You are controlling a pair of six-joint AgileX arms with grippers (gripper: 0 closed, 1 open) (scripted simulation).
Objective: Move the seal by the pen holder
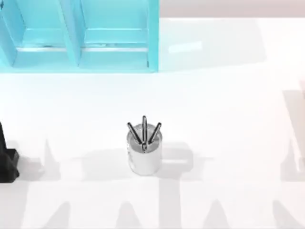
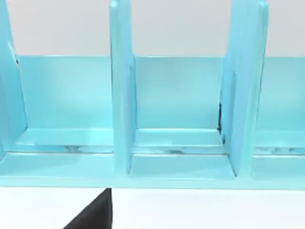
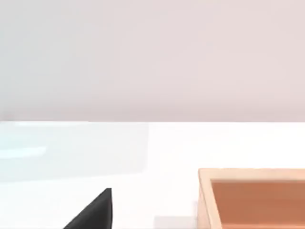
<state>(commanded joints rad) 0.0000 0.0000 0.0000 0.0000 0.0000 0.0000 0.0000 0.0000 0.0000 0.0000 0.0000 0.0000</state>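
Pen holder: the silver-grey pen holder [image 1: 144, 151] stands upright near the middle of the white table [image 1: 224, 119], three dark pens [image 1: 144, 130] fanning out of its top.
Seal: a black block at the table's left edge, on the left arm's side; I cannot say how its long axis runs.
Left arm: only a dark finger tip of it shows, in its wrist view; whether its fingers are open or closed, I cannot tell.
Left wrist view: looking into a turquoise shelf [image 2: 124, 119] with upright dividers, a dark finger tip [image 2: 93, 213] poking in.
Right wrist view: an orange-brown tray [image 3: 252, 198] sits on the table.
Judgement: the seal is in view at the left edge; the left arm is the nearer one.
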